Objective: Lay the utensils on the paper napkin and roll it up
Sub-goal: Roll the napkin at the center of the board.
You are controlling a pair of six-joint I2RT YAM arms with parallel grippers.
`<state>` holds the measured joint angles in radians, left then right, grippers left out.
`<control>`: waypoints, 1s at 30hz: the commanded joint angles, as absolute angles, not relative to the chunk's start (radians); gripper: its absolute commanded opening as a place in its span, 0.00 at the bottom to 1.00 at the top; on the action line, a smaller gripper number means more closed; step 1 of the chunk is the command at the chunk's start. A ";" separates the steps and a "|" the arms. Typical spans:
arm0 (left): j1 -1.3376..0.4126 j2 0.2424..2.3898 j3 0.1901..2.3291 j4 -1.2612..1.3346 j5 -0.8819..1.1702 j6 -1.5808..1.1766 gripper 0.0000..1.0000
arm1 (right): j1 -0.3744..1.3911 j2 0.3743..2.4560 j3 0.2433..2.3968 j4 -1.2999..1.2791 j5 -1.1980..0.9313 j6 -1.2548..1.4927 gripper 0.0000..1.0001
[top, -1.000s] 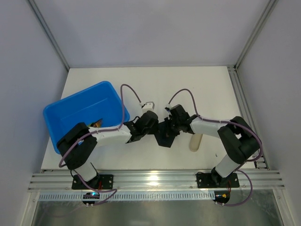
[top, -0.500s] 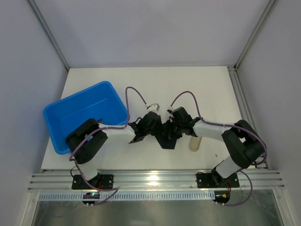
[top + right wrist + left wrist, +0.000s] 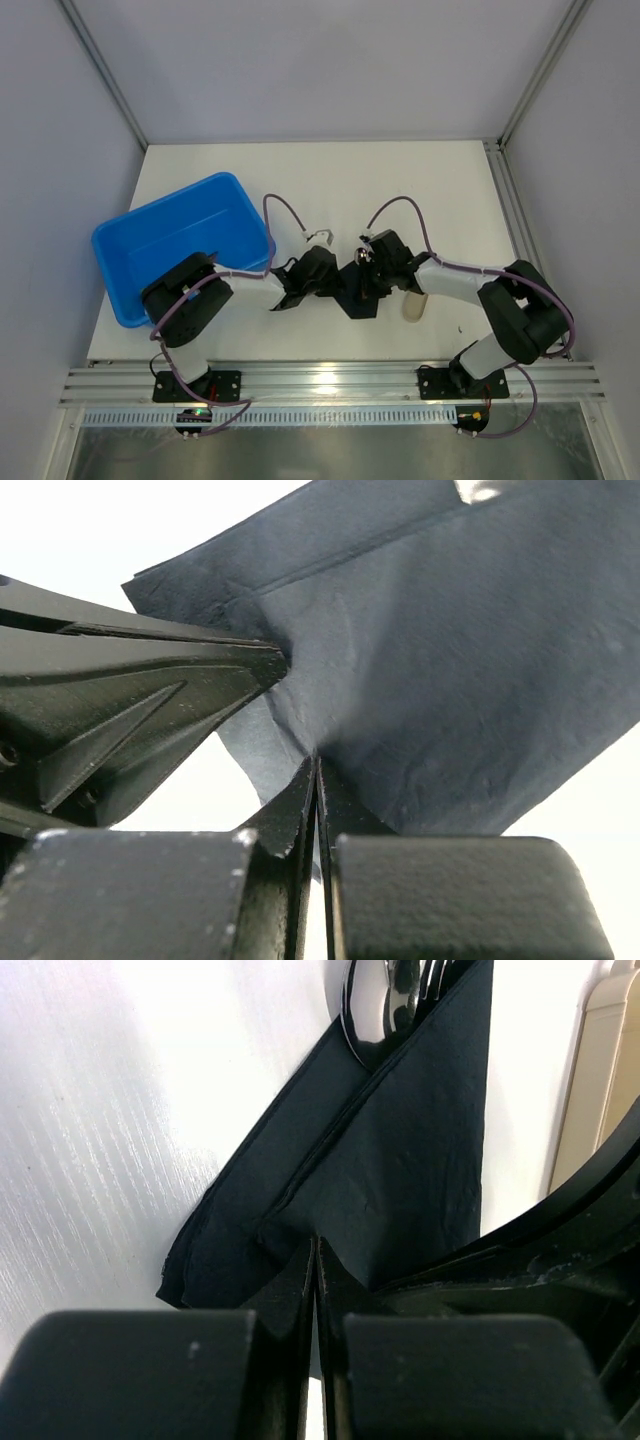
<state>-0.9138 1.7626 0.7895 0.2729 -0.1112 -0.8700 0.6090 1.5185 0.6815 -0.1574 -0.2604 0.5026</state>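
**Both claws pinch the black napkin**

My left claw (image 3: 316, 1245) is closed. Its two fingers are pressed together with only a thin line between them, and a fold of the paper napkin (image 3: 400, 1160) is caught at their tips. The paper wrinkles just where the tips meet it. My right claw (image 3: 317, 760) is closed in the same way, and its tips bite a puckered part of the napkin from the other side. In the top view the two claws meet almost tip to tip over the napkin, on the white table (image 3: 420, 190).

The napkin lies folded in layers ahead of my left claw and stretches away from it. At its far end, ahead and a little right of the left tips, the utensils (image 3: 390, 1000) stick out of the fold. I see a shiny spoon bowl and some fork tines beside it. The rest of them is hidden under the paper.

A beige oblong tray or case lies to the right of my left claw, beyond the napkin's edge. The blue tub (image 3: 115, 265) stands well apart, to the left of my left claw.
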 commanded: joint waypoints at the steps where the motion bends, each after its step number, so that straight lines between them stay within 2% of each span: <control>1: -0.911 1.746 0.741 0.241 -0.129 -0.880 0.00 | 0.594 1.480 0.669 -0.199 -0.216 0.485 0.04; 12: -0.933 1.743 0.727 0.229 -0.161 -0.897 0.00 | 0.589 1.335 0.709 -0.258 -0.242 0.485 0.04; 25: -0.939 1.749 0.736 0.227 -0.161 -0.902 0.00 | 0.589 1.410 0.632 -0.131 -0.336 0.525 0.04; 30: -0.939 1.746 0.735 0.227 -0.163 -0.904 0.00 | 0.589 1.439 0.612 -0.138 -0.302 0.522 0.04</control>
<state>-0.9302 1.7500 0.7582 0.3027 -0.1390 -0.9131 0.5915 1.4261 0.6201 -0.1795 -0.3130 0.5186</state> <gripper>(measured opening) 0.002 0.037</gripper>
